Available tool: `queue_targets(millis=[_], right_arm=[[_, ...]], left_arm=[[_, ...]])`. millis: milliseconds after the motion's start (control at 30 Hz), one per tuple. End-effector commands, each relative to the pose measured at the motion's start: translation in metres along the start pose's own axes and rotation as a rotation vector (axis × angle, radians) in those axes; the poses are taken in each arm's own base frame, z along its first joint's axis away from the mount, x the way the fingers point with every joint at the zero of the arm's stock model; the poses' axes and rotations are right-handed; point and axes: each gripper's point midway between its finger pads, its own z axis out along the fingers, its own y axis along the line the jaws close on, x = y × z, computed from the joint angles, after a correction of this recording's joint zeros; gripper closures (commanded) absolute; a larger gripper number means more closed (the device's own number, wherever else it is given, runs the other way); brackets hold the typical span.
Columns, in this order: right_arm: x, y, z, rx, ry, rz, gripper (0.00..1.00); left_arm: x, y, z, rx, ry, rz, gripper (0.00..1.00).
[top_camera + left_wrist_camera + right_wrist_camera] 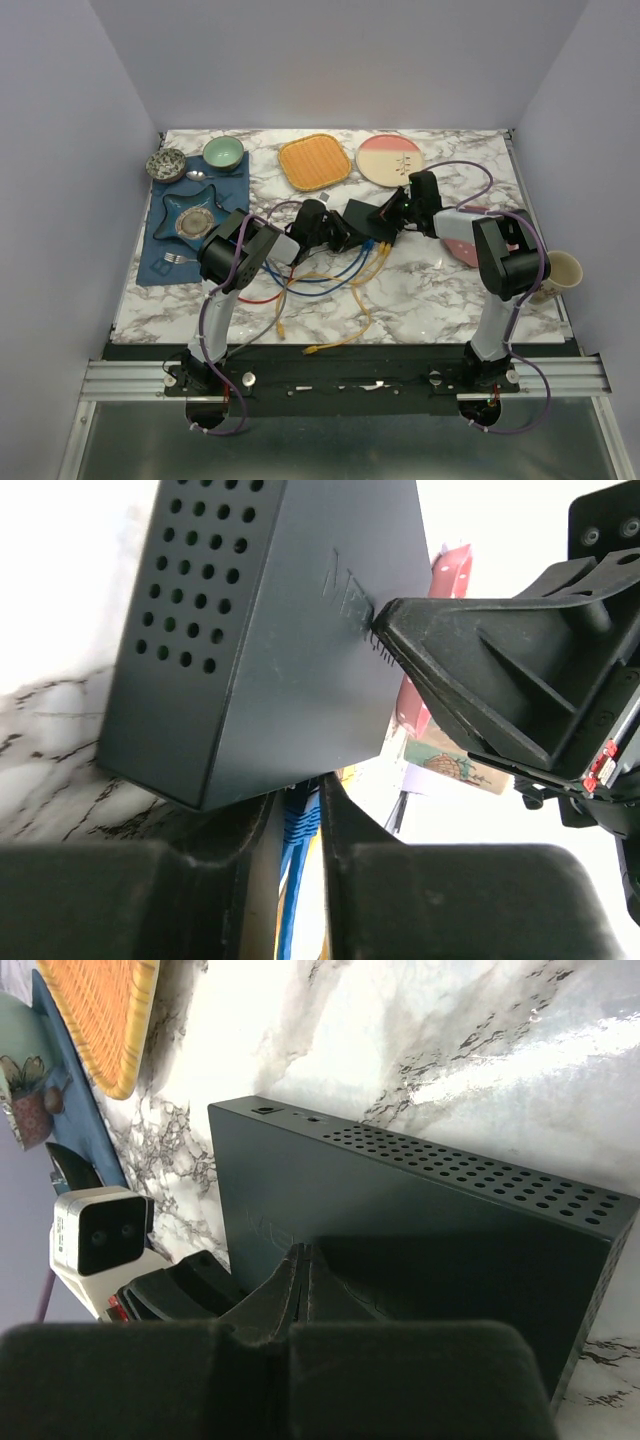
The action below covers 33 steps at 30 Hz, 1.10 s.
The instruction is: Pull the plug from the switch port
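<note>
The switch (pixel 362 215) is a flat dark grey box in the middle of the table. It fills the left wrist view (pixel 260 630) and the right wrist view (pixel 400 1210), with vent holes along its side. A blue plug (pixel 297 825) sits in a port on its near edge, with blue cable trailing toward the table front (pixel 368 244). My left gripper (pixel 300 795) is shut on the blue plug, its fingers on either side (pixel 348 238). My right gripper (pixel 305 1252) is shut and empty, its tips pressed down on the switch's top (pixel 393 210).
Loose yellow, blue and red cables (pixel 330 285) lie in front of the switch. An orange square plate (pixel 315 162) and a round plate (pixel 389 158) stand behind it. A blue cloth with dishes (pixel 195 215) is at the left. A cup (pixel 560 272) stands at the right edge.
</note>
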Motion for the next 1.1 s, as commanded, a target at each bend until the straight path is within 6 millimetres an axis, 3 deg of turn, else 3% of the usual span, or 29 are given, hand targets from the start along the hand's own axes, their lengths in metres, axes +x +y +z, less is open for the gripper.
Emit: queue_targets(millis=[0,233,600,1067], right_arm=[[0.02,-0.031,0.007,0.08,0.053,0.017,0.99],[0.021,-0.033,0.008,0.083,0.057,0.018,0.99],[0.019,-0.03,0.007,0.079,0.051,0.016,0.99],[0.017,-0.03,0.009,0.081,0.045,0.015,0.99]], left_arm=[[0.003,0.039,0.006,-0.111,-0.017,-0.042,0.84],[0.008,0.043,0.005,-0.095,0.004,-0.059,1.0],[0.021,0.051,0.001,-0.083,0.057,-0.073,1.0],[0.045,0.067,-0.027,-0.15,0.173,-0.049,1.0]])
